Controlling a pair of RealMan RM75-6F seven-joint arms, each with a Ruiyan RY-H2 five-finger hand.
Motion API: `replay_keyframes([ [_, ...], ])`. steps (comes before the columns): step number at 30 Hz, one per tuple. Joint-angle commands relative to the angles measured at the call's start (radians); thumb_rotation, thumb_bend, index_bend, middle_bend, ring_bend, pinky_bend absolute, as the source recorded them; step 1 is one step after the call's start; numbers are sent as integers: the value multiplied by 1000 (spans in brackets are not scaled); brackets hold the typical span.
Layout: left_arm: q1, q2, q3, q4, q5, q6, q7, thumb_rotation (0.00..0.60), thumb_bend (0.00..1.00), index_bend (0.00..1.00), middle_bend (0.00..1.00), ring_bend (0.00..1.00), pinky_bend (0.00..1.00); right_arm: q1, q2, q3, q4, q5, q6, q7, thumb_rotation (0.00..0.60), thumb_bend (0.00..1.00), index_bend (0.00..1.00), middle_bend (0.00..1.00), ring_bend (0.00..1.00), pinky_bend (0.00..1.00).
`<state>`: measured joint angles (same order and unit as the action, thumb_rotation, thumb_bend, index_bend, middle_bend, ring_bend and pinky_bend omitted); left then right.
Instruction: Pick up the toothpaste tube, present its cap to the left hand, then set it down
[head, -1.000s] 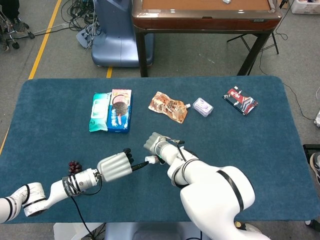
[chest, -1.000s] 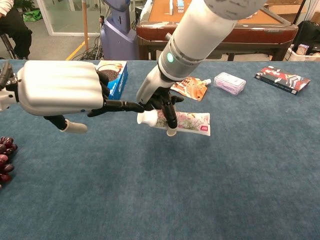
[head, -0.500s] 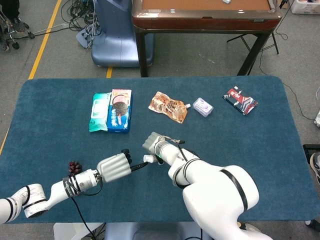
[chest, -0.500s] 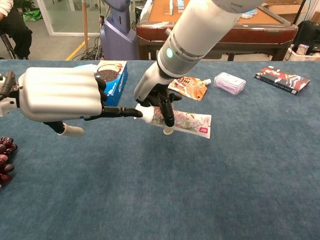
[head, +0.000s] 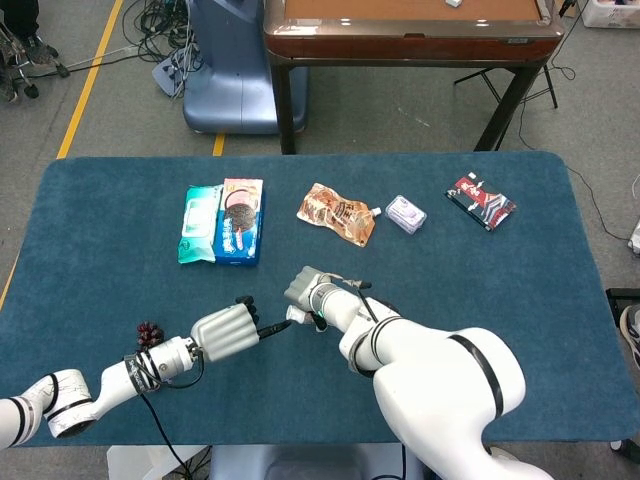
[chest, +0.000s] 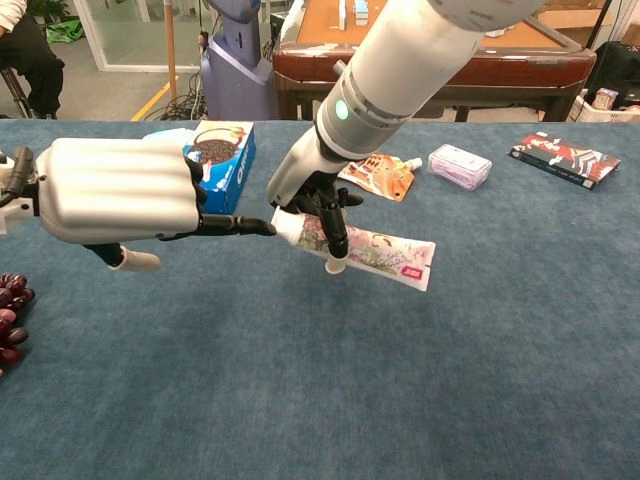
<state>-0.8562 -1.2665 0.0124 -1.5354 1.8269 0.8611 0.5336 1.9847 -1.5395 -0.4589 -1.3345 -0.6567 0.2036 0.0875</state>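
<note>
A blue felt-covered table (head: 560, 300) stands on a grey floor, with a wooden table (head: 410, 30) and a blue machine base (head: 225, 70) behind it.

Near the front left edge lies a bunch of dark grapes (chest: 8, 325). Just right of it hovers the left hand (chest: 115, 192), one dark finger stretched to the right, its tip touching the white cap of the toothpaste tube (chest: 375, 252); it holds nothing. The right hand (chest: 312, 195) grips the tube near its cap end, fingers wrapped around it. The tube hangs above the cloth near the middle of the table, cap pointing left, flat tail tilted down to the right.

Farther back, toward the far left, a box of cookies (head: 241, 221) lies beside a teal pack of wipes (head: 200, 222). Along the far edge sit a brown snack pouch (head: 338, 213), a small lilac packet (head: 405, 214), and a red-and-black packet (head: 481, 200) toward the far right corner.
</note>
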Motion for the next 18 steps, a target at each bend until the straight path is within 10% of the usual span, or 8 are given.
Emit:
replay_keyframes([
  [1,-2,-4,-2,-6,-7,-3,10,600,227,0,617,545,429,-9,7,15,-1,-11,-4,3,600,1000,1000,877,897,667],
  [18,-6,0,-19,-25,-84,-36,64,600,227,0,621,552,432,-27,5,17,5,-46,-21,-1,600,1000,1000,890,913,667],
])
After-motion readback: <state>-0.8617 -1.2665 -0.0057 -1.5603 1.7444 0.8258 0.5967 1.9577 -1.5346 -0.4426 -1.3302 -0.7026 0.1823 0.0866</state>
